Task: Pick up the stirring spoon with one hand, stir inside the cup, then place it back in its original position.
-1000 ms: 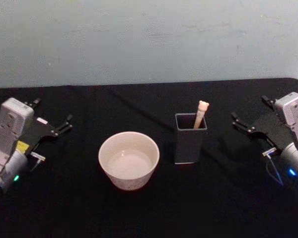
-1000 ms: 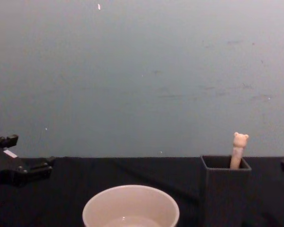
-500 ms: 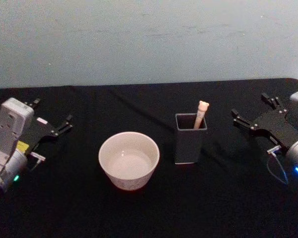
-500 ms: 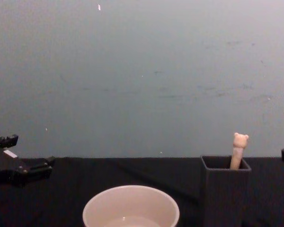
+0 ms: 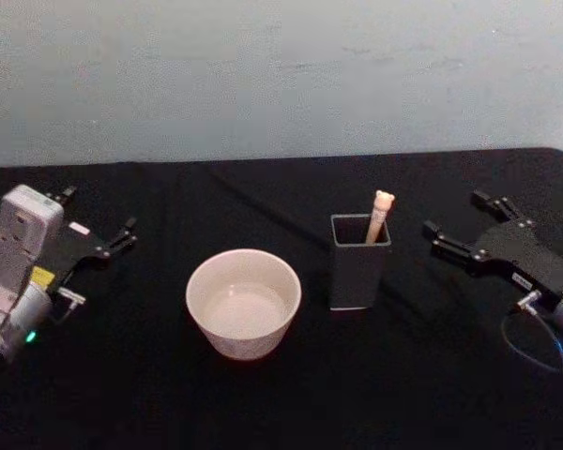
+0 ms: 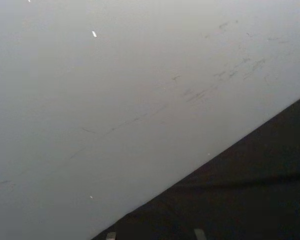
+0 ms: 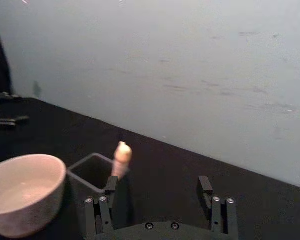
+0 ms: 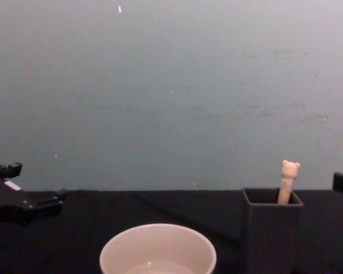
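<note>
Starting at the left edge of the table (image 5: 263, 403), which has a black cloth over it: the left gripper (image 5: 98, 216) sits low near that edge, parked, its fingers spread apart with nothing between them. It's well away from everything that matters.

Next along, roughly mid-table and a bit toward the front edge, is the cup (image 5: 244, 345). It's a wide, cream, thin-rimmed thing, and I honestly can't tell if there's any liquid in it.

Just right of the cup, not touching it, stands the dark grey square holder (image 5: 357, 277). The stirring spoon (image 5: 379, 216) is in it, leaning into the back right corner. Only the little bear head and a short bit of beige handle poke above the rim. The shaft and bowl are down inside, out of sight.

Over by the right edge, the right gripper (image 5: 453, 214) hangs well above the cloth with its fingers wide open, pointing at the holder. It's near but clearly short of it, and it's holding nothing.

My guess on handling: the spoon looks light, skinny and stiff, and probably a bit slick. The only sensible place to pinch it is the handle just under the bear head, above the holder's rim. There isn't much sticking out, so the fingers need to line up neatly. I'd lift it straight up too, because the holder is tall and narrow and a sideways tug could easily tip it.
</note>
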Controlling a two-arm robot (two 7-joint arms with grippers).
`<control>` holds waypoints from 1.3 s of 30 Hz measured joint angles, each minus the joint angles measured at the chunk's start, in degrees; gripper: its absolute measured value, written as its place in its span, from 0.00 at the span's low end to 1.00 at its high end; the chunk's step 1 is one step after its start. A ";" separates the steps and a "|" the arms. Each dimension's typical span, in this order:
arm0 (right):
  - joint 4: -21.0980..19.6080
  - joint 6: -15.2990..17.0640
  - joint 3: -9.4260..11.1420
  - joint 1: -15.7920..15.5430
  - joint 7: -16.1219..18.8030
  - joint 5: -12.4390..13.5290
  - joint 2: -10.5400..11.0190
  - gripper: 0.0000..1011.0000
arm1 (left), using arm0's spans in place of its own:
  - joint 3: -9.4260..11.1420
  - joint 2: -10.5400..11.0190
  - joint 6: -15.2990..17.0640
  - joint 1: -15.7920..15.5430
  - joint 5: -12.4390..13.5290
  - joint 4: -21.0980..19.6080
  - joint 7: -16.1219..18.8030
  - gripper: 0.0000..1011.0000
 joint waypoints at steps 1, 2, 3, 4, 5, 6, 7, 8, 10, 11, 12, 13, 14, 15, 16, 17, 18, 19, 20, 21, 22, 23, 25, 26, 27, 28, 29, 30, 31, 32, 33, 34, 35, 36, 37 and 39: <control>-0.10 0.13 0.02 -0.01 0.48 0.28 -0.10 0.99 | 0.00 0.00 0.00 0.00 0.00 0.00 0.00 0.99; -0.15 0.42 0.02 0.02 1.38 0.74 -0.39 0.99 | 0.00 0.00 0.00 0.00 0.00 0.00 0.00 0.99; -0.14 0.59 0.00 0.11 1.81 1.00 -0.62 0.99 | 0.00 0.00 0.00 0.00 0.00 0.00 0.00 0.99; -0.02 0.94 -0.17 0.44 2.62 1.34 -1.08 0.99 | 0.00 0.00 0.00 0.00 0.00 0.00 0.00 0.99; 0.13 1.11 -0.27 0.63 3.03 1.44 -1.33 0.99 | 0.00 0.00 0.00 0.00 0.00 0.00 0.00 0.99; 0.31 1.22 -0.38 0.83 3.41 1.50 -1.58 0.99 | 0.00 0.00 0.00 0.00 0.00 0.00 0.00 0.99; 0.55 1.35 -0.50 1.07 3.77 1.54 -1.86 0.99 | 0.00 0.00 0.00 0.00 0.00 0.00 0.00 0.99; 1.03 1.63 -0.75 1.61 4.44 1.67 -2.44 0.99 | 0.00 0.00 0.00 0.00 0.00 0.00 0.00 0.99; 1.72 1.91 -1.07 2.32 5.18 1.71 -3.08 0.99 | 0.00 0.00 0.00 0.00 0.00 0.00 0.00 0.99; 2.49 2.17 -1.35 3.03 5.78 1.71 -3.75 0.99 | 0.00 0.00 0.00 0.00 0.00 0.00 0.00 0.99; 2.81 2.28 -1.44 3.32 6.02 1.72 -4.04 0.99 | 0.00 0.00 0.00 0.00 0.00 0.00 0.00 0.99; 3.18 2.40 -1.54 3.68 6.23 1.75 -4.39 0.99 | 0.00 0.00 0.00 0.00 0.00 0.00 0.00 0.99; 3.52 2.53 -1.62 4.02 6.47 1.77 -4.71 0.99 | 0.00 0.00 0.00 0.00 0.00 0.00 0.00 0.99; 4.32 2.71 -1.81 4.73 6.87 1.75 -5.39 0.99 | 0.00 0.00 0.00 0.00 0.00 0.00 0.00 0.99; 4.72 2.77 -1.91 5.05 7.04 1.72 -5.72 0.99 | 0.00 0.00 0.00 0.00 0.00 0.00 0.00 0.99; 5.10 2.84 -1.98 5.36 7.21 1.71 -6.03 0.99 | 0.00 0.00 0.00 0.00 0.00 0.00 0.00 0.99; 5.82 2.96 -2.12 6.03 7.48 1.53 -6.67 0.99 | 0.00 0.00 0.00 0.00 0.00 0.00 0.00 0.99; 6.63 3.03 -2.23 6.63 7.72 1.24 -7.25 0.99 | 0.00 0.00 0.00 0.00 0.00 0.00 0.00 0.99; 6.63 3.03 -2.23 6.63 7.72 1.24 -7.25 0.99 | 0.00 0.00 0.00 0.00 0.00 0.00 0.00 0.99; 7.01 3.06 -2.30 6.93 7.83 1.10 -7.56 0.99 | 0.00 0.00 0.00 0.00 0.00 0.00 0.00 0.99; 7.66 3.12 -2.39 7.49 7.97 0.83 -8.08 0.99 | 0.00 0.00 0.00 0.00 0.00 0.00 0.00 0.99; 7.92 3.15 -2.42 7.73 8.05 0.71 -8.28 0.99 | 0.00 0.00 0.00 0.00 0.00 0.00 0.00 0.99; 8.80 3.32 -2.55 8.41 8.30 0.41 -8.91 0.99 | 0.00 0.00 0.00 0.00 0.00 0.00 0.00 0.99; 9.00 3.38 -2.58 8.56 8.34 0.31 -9.05 0.99 | 0.00 0.00 0.00 0.00 0.00 0.00 0.00 0.99; 9.55 3.50 -2.66 8.97 8.46 0.11 -9.40 0.99 | 0.00 0.00 0.00 0.00 0.00 0.00 0.00 0.99; 9.79 3.54 -2.71 9.16 8.54 -0.03 -9.56 0.99 | 0.00 0.00 0.00 0.00 0.00 0.00 0.00 0.99; 10.03 3.58 -2.77 9.33 8.62 -0.16 -9.69 0.99 | 0.00 0.00 0.00 0.00 0.00 0.00 0.00 0.99; 10.26 3.60 -2.81 9.50 8.69 -0.26 -9.81 0.99 | 0.00 0.00 0.00 0.00 0.00 0.00 0.00 0.99; 10.83 3.69 -2.89 9.85 8.83 -0.47 -10.04 0.99 | 0.00 0.00 0.00 0.00 0.00 0.00 0.00 0.99; 11.06 3.74 -2.92 10.00 8.88 -0.56 -10.15 0.99 | 0.00 0.00 0.00 0.00 0.00 0.00 0.00 0.99; 11.25 3.76 -2.94 10.09 8.94 -0.63 -10.23 0.99 | 0.00 0.00 0.00 0.00 0.00 0.00 0.00 0.99; 11.45 3.80 -2.98 10.22 9.02 -0.71 -10.33 0.99 | 0.00 0.00 0.00 0.00 0.00 0.00 0.00 0.99; 11.80 3.87 -3.01 10.43 9.11 -0.81 -10.52 0.99 | 0.00 0.00 0.00 0.00 0.00 0.00 0.00 0.99; 11.96 3.91 -3.03 10.55 9.14 -0.88 -10.63 0.99 | 0.00 0.00 0.00 0.00 0.00 0.00 0.00 0.99; 12.25 3.97 -3.07 10.74 9.17 -1.02 -10.84 0.99 | 0.00 0.00 0.00 0.00 0.00 0.00 0.00 0.99; 12.65 4.03 -3.13 11.00 9.21 -1.19 -11.12 0.99 | 0.00 0.00 0.00 0.00 0.00 -0.01 0.00 0.99</control>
